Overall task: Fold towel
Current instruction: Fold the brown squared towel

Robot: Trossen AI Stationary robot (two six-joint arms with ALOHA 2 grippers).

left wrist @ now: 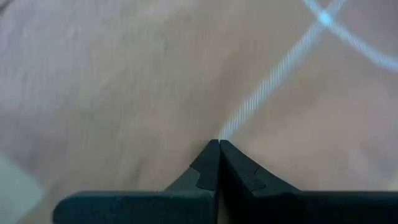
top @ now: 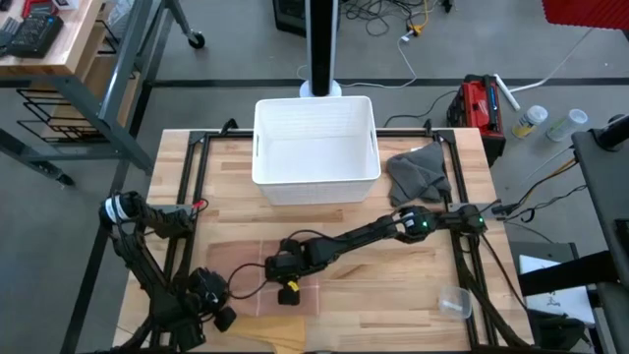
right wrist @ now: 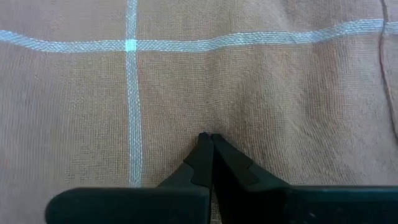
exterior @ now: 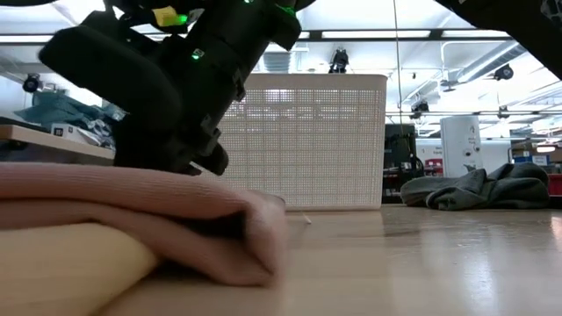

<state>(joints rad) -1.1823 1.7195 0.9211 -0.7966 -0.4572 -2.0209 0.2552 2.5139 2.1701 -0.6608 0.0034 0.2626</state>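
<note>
Behind the right gripper (top: 288,292), the white basket (top: 315,147) walls off the table's far middle. To its outer side, bare wood runs open to a clear cup (top: 454,301); a grey cloth heap (top: 419,172) lies beyond. The left gripper (top: 218,313) crowds its inner side, near the folded towel (exterior: 132,215).

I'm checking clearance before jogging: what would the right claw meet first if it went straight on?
The right claw, fingers shut, points straight into the towel; that cloth comes first, apparently already at its tips.

The towel (right wrist: 261,81) is matt woven cloth — pinkish with pale stripes; the desk (top: 413,295) is smooth, faintly glossy wood; the basket (top: 315,147) — white perforated plastic.
</note>
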